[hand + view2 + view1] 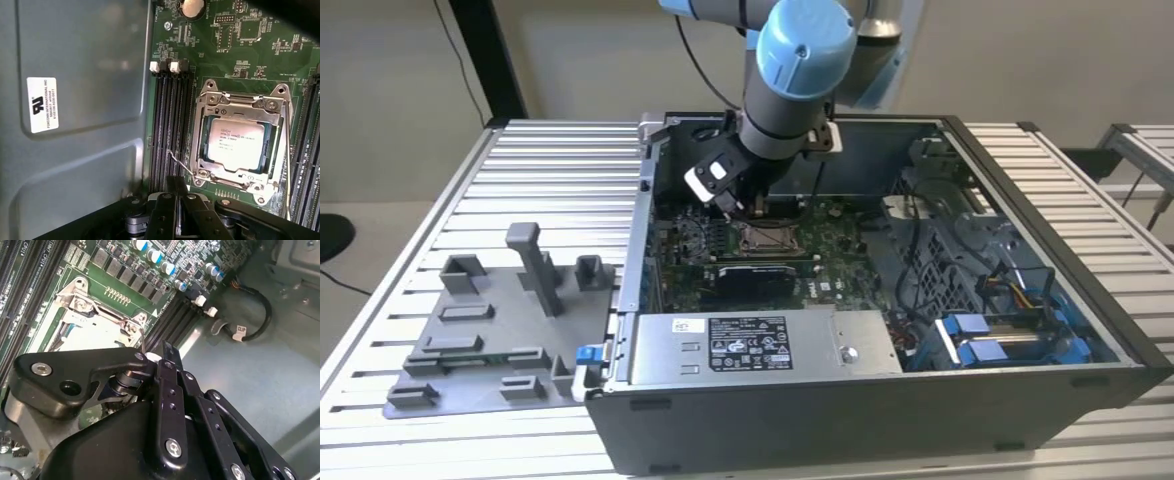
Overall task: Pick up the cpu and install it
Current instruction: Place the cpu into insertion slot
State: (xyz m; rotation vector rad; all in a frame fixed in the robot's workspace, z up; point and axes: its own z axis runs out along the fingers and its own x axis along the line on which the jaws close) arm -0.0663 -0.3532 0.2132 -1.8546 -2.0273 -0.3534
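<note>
Small square silver-grey cpu (pixel 235 145) seated in bright metal socket frame (pixel 239 101), just beside black gripper (pixel 176 183), pressed together, empty.

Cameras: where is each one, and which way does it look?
Exterior view: off the arm, high, looking down into the computer case; arm, gripper show.
First wrist view: on the wrist, facing the cpu in its socket frame; gripper shows.
Second wrist view: on the wrist, slanting across the socket frame; gripper shows.
Both share socket frame, gripper.

Ribbed silver aluminium counter (pixel 547 170) carries an open dark-grey metal computer case (pixel 854 420). A grey plastic fixture plate (pixel 480 350) lies just beside it, on the exterior view's left.
</note>
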